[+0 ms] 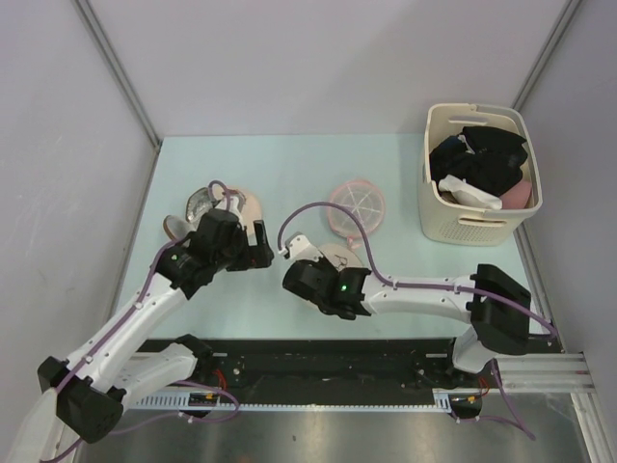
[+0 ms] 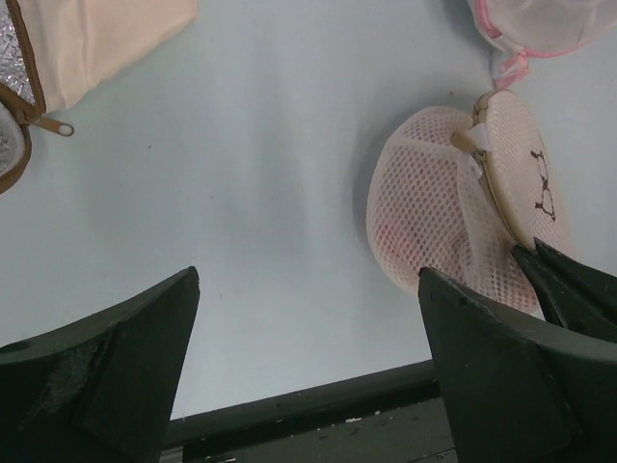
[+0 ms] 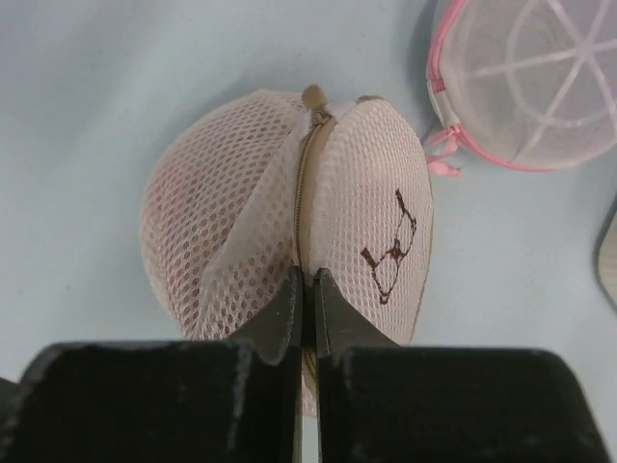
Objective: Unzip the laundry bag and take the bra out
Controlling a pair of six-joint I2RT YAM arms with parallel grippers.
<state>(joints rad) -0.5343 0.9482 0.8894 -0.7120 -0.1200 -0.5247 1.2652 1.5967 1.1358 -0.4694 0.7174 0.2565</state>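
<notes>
R gripper [image 3: 307,282] pinched shut on laundry bag [image 3: 231,193] zip seam, bag lying centre-front — prob. to work the zip. L gripper [image 2: 308,280] wide, empty, alongside. Bra unseen, likely still inside.

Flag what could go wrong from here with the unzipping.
1. The right gripper is shut on the laundry bag at the near end of its zip line, while the tan tab sits at the far end; it may be pinching only mesh.
2. The left gripper is open, off the bag, so a pull could drag the whole bag.
</notes>
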